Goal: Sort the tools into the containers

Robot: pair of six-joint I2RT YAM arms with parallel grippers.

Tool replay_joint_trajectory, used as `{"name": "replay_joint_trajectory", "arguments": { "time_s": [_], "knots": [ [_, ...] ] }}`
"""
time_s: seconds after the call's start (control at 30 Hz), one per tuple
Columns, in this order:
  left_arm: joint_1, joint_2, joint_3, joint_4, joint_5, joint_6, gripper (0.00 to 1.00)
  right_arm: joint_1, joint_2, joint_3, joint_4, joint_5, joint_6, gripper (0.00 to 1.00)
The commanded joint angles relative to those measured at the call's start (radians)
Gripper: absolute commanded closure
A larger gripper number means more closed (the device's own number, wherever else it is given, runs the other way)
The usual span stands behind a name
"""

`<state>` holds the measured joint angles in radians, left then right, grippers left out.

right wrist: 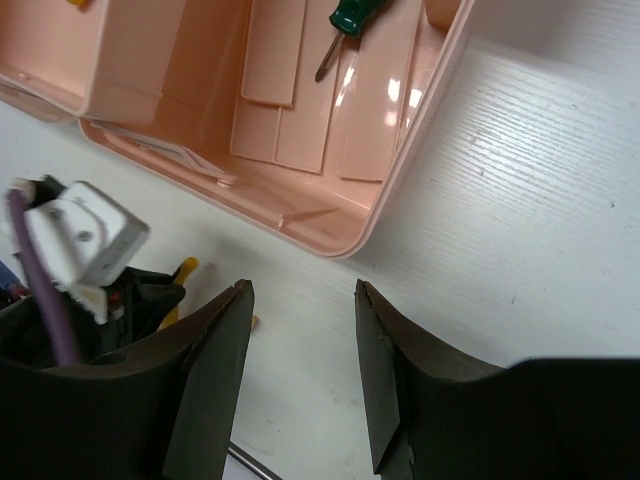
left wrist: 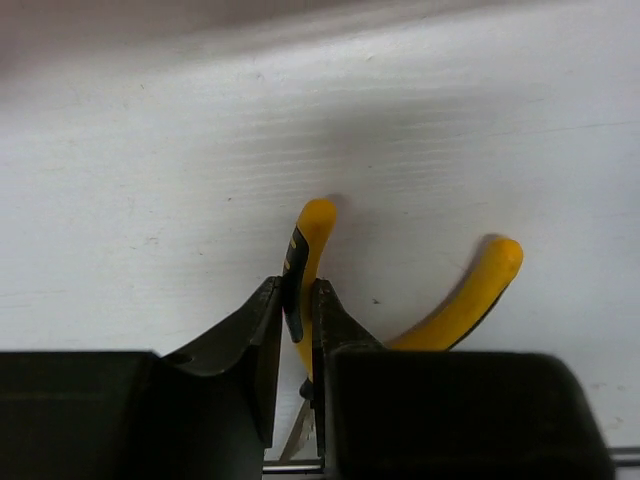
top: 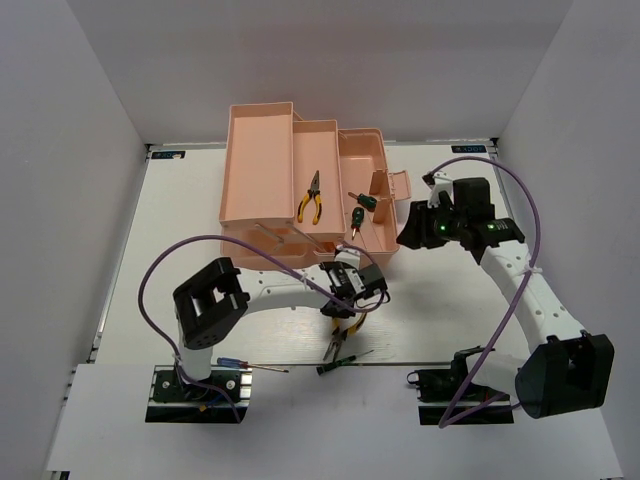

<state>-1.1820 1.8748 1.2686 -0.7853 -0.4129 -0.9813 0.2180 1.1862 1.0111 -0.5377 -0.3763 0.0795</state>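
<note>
My left gripper (left wrist: 298,292) is shut on one yellow handle of a pair of pliers (left wrist: 470,300) lying on the white table; from above the gripper (top: 340,318) sits just in front of the toolbox. The pliers' other handle splays to the right. The salmon-pink toolbox (top: 262,170) stands open with a second pair of pliers (top: 310,197) in its middle tray and two green-handled screwdrivers (top: 358,210) in the right compartment. My right gripper (right wrist: 302,292) hangs open and empty over the table beside the toolbox's corner (right wrist: 340,240). One green screwdriver (right wrist: 348,16) shows there too.
A slim black-green screwdriver (top: 345,360) and a long blue-red-handled screwdriver (top: 248,366) lie near the table's front edge, between the arm bases. A purple cable (top: 170,255) loops above the left arm. White walls enclose the table.
</note>
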Motion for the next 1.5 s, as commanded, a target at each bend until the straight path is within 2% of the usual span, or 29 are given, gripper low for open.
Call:
{"name": "replay_joint_trajectory", "arguments": {
  "time_s": [0.0,0.27,0.67,0.87,1.17,1.47],
  "knots": [
    [-0.007,-0.101,0.112,-0.061,-0.078,0.050,1.00,-0.016,-0.033,-0.020,0.018,-0.019,0.008,0.49],
    [0.015,-0.233,0.245,-0.066,-0.136,0.115,1.00,-0.032,-0.069,-0.080,0.002,-0.026,-0.006,0.49],
    [0.068,-0.243,0.445,-0.085,-0.297,0.181,1.00,-0.048,-0.109,-0.154,0.001,-0.022,-0.021,0.49],
    [0.154,-0.243,0.575,-0.061,-0.392,0.259,1.00,-0.054,-0.126,-0.172,0.002,-0.019,-0.023,0.49],
    [0.353,-0.086,0.819,0.026,-0.437,0.489,1.00,-0.063,-0.155,-0.212,-0.004,-0.023,-0.018,0.49],
    [0.484,0.105,0.942,0.014,-0.284,0.524,0.99,-0.069,-0.215,-0.252,-0.016,-0.026,-0.029,0.47]
  ]
}}
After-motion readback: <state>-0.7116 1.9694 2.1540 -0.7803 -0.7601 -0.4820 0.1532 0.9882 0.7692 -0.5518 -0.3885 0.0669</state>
